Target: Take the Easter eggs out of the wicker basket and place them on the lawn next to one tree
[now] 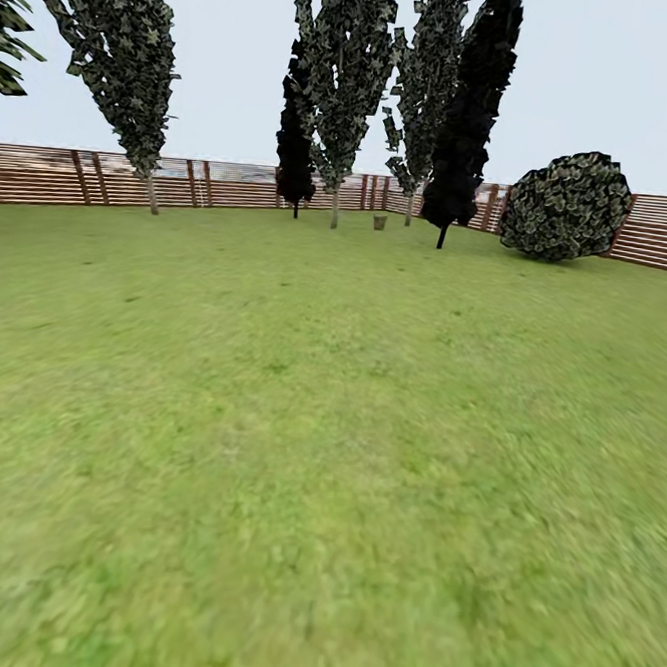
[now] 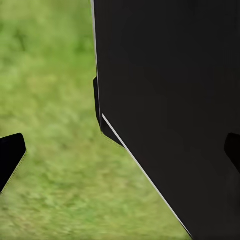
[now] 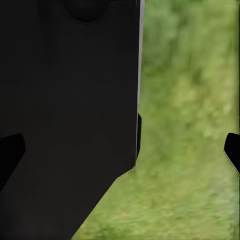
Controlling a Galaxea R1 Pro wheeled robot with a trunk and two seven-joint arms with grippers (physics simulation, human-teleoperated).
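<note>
far across lawn [image 1: 324, 453], wicker basket [image 1: 379, 222] near fence [image 1: 45, 176]; both grippers' jaws spread, empty.

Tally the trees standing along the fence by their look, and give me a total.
Upright green-grey leafy trees: 3
All-black trees: 2
Round, low leafy tree: 1
Total: 6
The cut-off foliage at the picture's left edge is not counted.
</note>
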